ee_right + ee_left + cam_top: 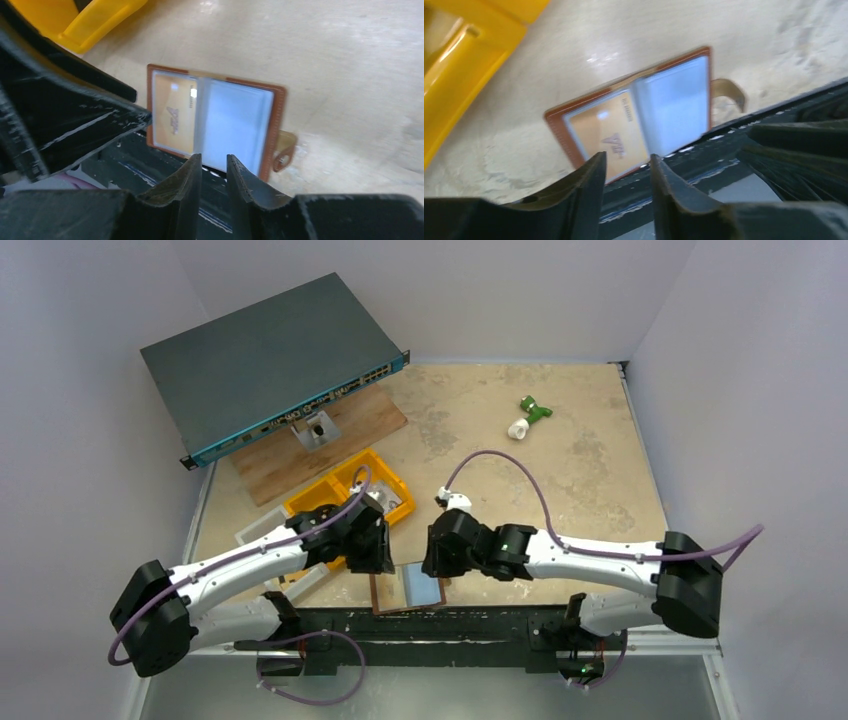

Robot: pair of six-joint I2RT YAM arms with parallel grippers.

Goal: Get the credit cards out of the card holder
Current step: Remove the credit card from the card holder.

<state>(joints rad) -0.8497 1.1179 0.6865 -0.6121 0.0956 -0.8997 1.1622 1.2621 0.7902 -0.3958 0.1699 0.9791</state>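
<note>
card holder (410, 590) lies open at the near edge, long axis left-right, midway below both arms. left gripper (626, 172) and right gripper (214, 170) hover narrow-jawed, holding nothing

The card holder (278, 125) lies open at centre, an orange card (172, 117) in its 9 o'clock pocket and a pale grey-blue card (235, 125) in its 3 o'clock pocket. At 6 o'clock the right gripper (214, 158) stands slightly parted and empty; a yellow bin (100, 20) sits at 11 o'clock.
</note>
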